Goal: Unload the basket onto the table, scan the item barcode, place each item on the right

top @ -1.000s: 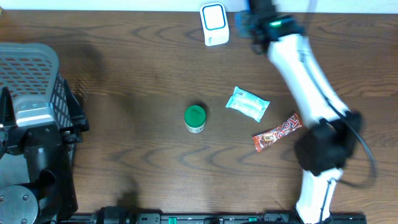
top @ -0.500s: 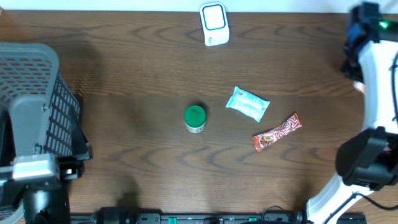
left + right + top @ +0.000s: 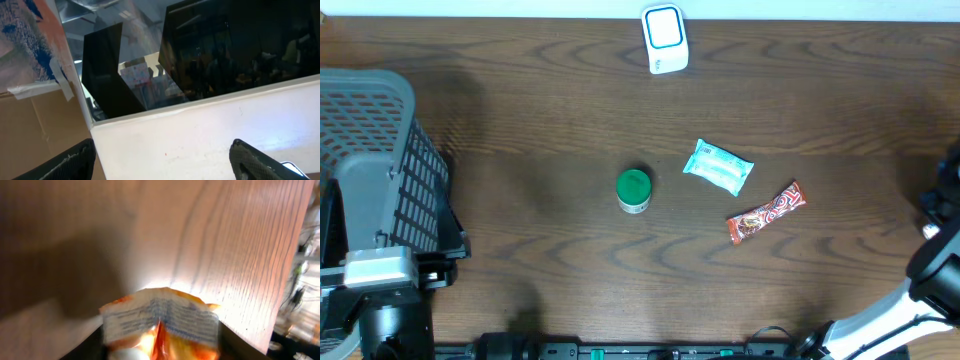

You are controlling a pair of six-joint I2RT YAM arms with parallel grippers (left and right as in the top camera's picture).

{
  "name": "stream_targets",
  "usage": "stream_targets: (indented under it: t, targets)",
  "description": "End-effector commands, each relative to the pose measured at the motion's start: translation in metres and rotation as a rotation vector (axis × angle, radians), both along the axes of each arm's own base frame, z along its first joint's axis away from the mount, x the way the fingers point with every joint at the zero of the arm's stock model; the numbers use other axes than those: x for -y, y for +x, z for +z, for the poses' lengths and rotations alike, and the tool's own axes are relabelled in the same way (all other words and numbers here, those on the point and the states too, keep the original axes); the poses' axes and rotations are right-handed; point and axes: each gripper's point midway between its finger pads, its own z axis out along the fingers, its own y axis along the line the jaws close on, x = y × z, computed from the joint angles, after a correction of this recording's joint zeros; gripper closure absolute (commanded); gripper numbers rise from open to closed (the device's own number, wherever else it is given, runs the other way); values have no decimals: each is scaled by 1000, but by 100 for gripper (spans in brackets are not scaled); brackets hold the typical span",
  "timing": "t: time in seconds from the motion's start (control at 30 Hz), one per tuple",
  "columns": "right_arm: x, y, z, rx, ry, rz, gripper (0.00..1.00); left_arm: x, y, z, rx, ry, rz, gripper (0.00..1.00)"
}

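An orange packet (image 3: 162, 322) with fine print on its back seam fills the space between the dark fingers of my right gripper (image 3: 164, 347), which is opening above the wooden table; the view is blurred. In the overhead view only part of the right arm (image 3: 940, 270) shows, at the table's right edge. The white and blue scanner (image 3: 665, 38) stands at the back middle. My left gripper (image 3: 162, 165) is open and empty, pointing up at a white wall and a dark window.
A green-lidded jar (image 3: 634, 190), a teal packet (image 3: 718, 167) and a red candy bar (image 3: 766, 212) lie mid-table. A grey basket (image 3: 370, 150) stands at the left edge, with the left arm's gripper over it.
The right arm has swung from beside the scanner at the back to the right edge, mostly leaving the overhead view. The items on the table have not moved.
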Motion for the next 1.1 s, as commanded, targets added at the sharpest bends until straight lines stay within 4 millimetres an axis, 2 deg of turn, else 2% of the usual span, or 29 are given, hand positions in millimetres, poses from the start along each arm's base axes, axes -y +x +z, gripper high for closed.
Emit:
stream_targets:
  t: [0.0,0.1,0.2,0.3,0.37,0.47,0.5,0.6,0.7,0.77,0.93,1.0,1.07]
  targets:
    - [7,6,4,91,88,30,1,2,1,-3,-4,6,-10,14]
    - [6,28,25,209,183,70,1,2,1,-3,-7,6,-10,14]
    - [-7,56,64,359,292,92,1,2,1,-3,-7,6,-10,14]
    - [-38,90,110,539,440,143,1,2,1,-3,-6,6,-10,14]
    - [-68,112,139,651,542,199,1,2,1,-3,-7,6,-10,14]
    - [-110,131,165,714,621,306,1,2,1,-3,-6,6,-10,14]
    - [-121,133,169,704,628,333,1,2,1,-3,-6,6,-10,14]
    - [-167,133,172,597,632,458,1,2,1,-3,-6,7,-10,14]
    - [-216,126,165,431,651,582,1,2,1,-3,-6,6,-10,14]
    - [-245,118,158,329,667,657,6,2,1,-3,-6,6,-10,14]
    - [-316,95,135,61,643,872,9,2,1,-3,-6,6,-10,14]
    - [-340,83,123,-31,610,920,2,2,1,-3,-6,6,-10,14]
    - [-358,70,110,-105,551,904,1,2,1,-3,-6,6,-10,14]
